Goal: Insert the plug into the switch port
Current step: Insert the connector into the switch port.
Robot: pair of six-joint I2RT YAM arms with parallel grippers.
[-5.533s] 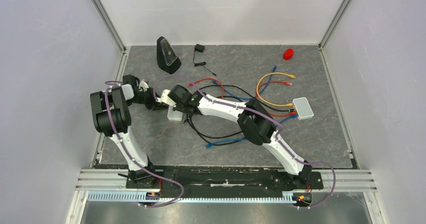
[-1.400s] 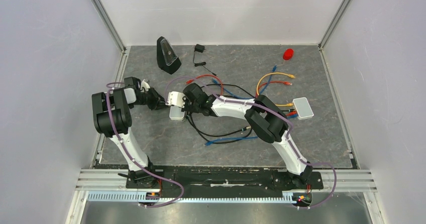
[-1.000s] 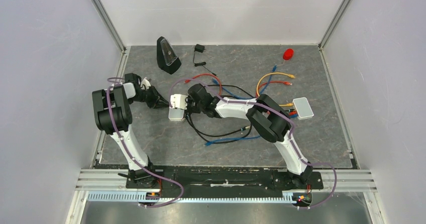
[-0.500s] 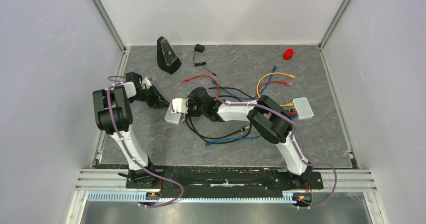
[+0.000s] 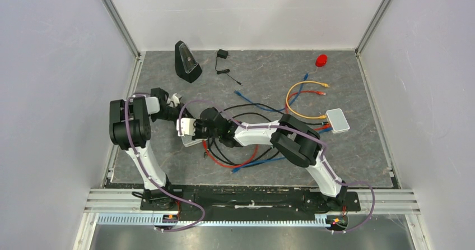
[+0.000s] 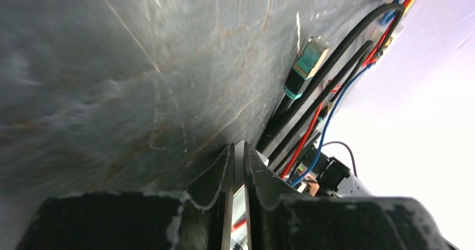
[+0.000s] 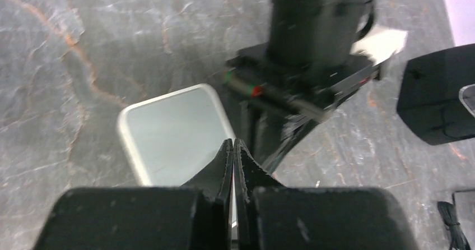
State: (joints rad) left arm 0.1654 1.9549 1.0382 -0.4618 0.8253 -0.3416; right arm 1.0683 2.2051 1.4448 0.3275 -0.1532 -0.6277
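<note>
Lying flat on the grey table point(image 5: 347, 82), the small pale box point(image 7: 168, 132) sits left of centre, directly under the right gripper point(image 7: 233, 143). That gripper's jaws are pressed together, with the tips over the box's right edge. The socket in the box's edge cannot be made out in any view. The left gripper point(image 6: 237, 149) is low over the table just beside the box. Its jaws are all but together, with only a thin slit between the fingers. A teal plug point(image 6: 305, 65) lies on the table ahead of the left fingertips, apart from both grippers, beside a bundle of black, red and blue cables point(image 6: 280, 118). A black wedge-shaped device point(image 5: 186, 61) stands near the far left corner, well apart.
</note>
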